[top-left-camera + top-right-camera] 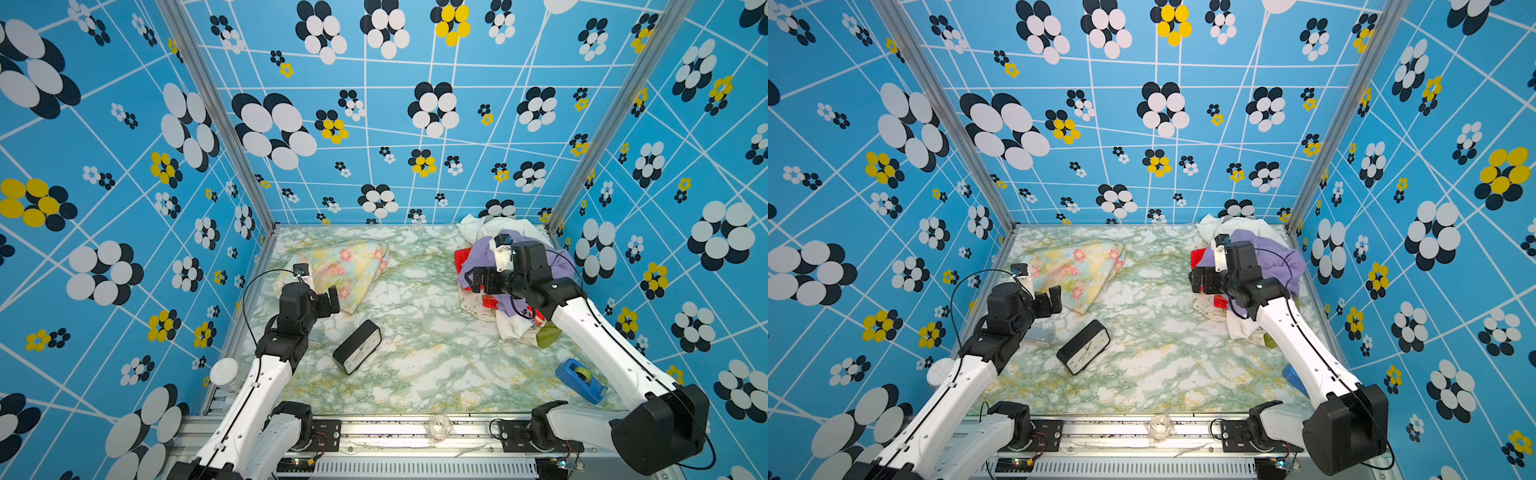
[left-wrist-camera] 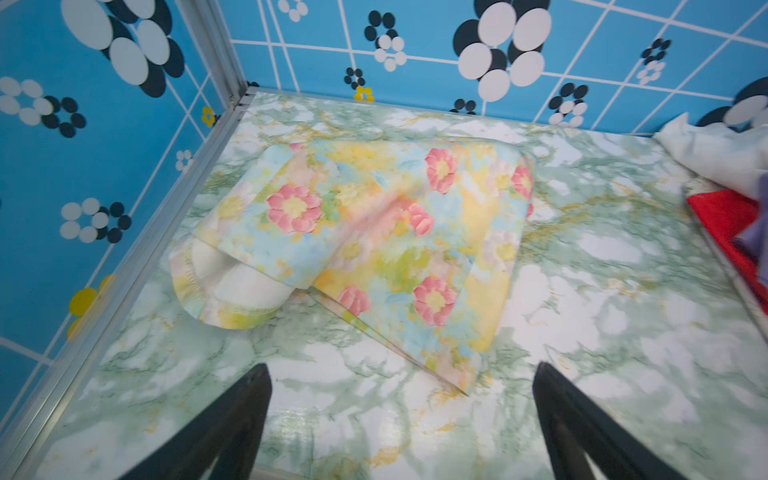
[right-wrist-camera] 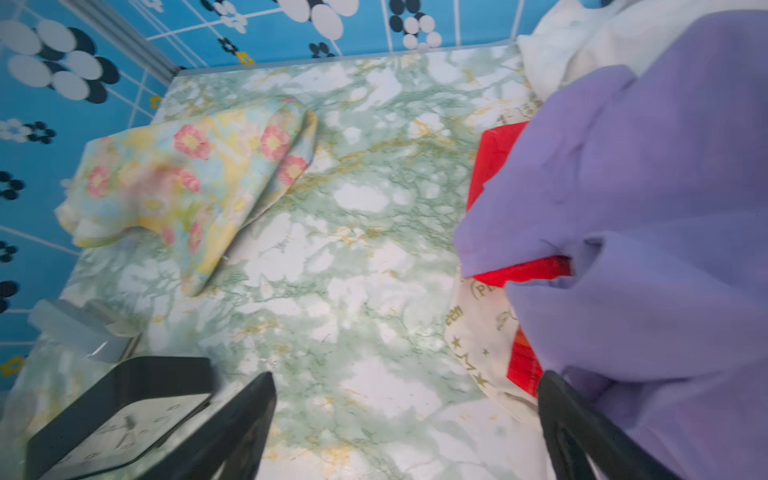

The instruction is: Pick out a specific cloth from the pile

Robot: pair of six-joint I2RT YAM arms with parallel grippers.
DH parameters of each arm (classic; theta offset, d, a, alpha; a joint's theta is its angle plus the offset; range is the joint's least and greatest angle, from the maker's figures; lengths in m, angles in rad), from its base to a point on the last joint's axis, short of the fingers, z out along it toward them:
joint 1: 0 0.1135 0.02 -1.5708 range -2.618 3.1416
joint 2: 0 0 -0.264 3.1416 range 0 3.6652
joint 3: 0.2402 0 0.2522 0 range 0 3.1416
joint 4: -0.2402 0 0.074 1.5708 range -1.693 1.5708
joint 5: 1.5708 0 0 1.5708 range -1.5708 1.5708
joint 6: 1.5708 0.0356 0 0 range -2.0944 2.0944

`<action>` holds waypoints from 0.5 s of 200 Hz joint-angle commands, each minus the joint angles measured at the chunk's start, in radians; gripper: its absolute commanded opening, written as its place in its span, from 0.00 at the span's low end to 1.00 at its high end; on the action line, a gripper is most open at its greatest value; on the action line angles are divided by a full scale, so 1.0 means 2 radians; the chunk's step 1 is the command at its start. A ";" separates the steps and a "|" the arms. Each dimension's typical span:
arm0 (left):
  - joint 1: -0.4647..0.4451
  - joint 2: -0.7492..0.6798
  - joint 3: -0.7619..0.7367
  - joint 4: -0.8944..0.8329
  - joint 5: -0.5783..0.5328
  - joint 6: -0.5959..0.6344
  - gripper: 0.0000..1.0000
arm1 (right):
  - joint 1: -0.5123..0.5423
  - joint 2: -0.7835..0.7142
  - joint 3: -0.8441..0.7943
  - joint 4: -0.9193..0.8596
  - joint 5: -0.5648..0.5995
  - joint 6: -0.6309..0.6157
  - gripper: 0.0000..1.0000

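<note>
Both pairs of jaws stood spread, empty. The cloth (image 1: 353, 266) lay on the bench (image 1: 415, 365), well apart from the pile (image 1: 478, 252) (far right corner); retreat should lift the left jaws clear of its hem.

bright, even light, soft shadows; wrist views motion-blurred; top views bend at their edges.
</note>
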 commanded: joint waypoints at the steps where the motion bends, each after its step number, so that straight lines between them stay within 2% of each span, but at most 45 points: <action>1: 0.022 0.041 -0.050 0.156 -0.047 0.022 0.99 | -0.027 -0.021 -0.046 0.057 0.058 -0.029 0.99; 30: 0.030 0.114 -0.070 0.241 -0.069 0.057 0.99 | -0.045 -0.036 -0.125 0.150 0.092 -0.056 0.99; 58: 0.033 0.180 -0.085 0.335 -0.056 0.069 0.99 | -0.066 -0.037 -0.191 0.246 0.126 -0.078 0.99; 76: 0.034 0.212 -0.087 0.373 -0.047 0.081 0.99 | -0.099 -0.029 -0.220 0.305 0.117 -0.080 0.99; 100: 0.041 0.214 -0.087 0.379 -0.021 0.075 0.99 | -0.125 -0.002 -0.241 0.370 0.100 -0.073 0.99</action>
